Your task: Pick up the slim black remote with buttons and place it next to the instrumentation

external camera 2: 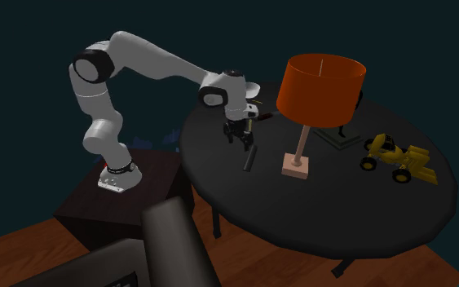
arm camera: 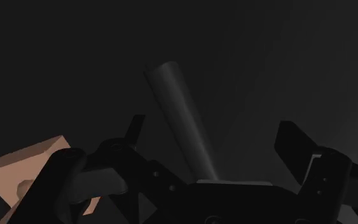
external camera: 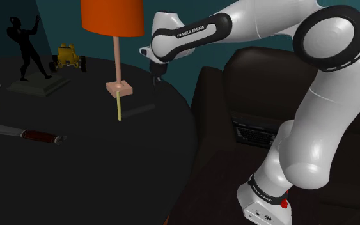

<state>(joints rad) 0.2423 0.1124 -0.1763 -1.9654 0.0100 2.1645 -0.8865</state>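
1. From where I stand, the gripper (external camera 2: 240,138) hangs low over a round, matte dark table (external camera 2: 317,220). Its two black fingers (arm camera: 133,130) are spread wide and clasp nothing.
2. The remote (external camera 2: 249,156) lies flat on the tabletop just under the fingertips. It is a slim dark bar with a rounded end. In the wrist view it runs between the fingers and touches neither of them. I cannot make out its buttons.
3. Just beside the remote stands a table lamp (external camera 2: 320,80). It has a smooth orange drum shade, a thin pinkish stem and a flat, square pinkish base.
4. Beyond the lamp sits a yellow toy loader (external camera 2: 395,157), blocky with black wheels, well apart from the remote.
5. A glossy black figurine (external camera: 25,48) poses on a grey slab near the toy.
6. A knife-like tool (external camera: 25,133) with a pale blade and a reddish-brown handle lies towards the shoulder view's left.
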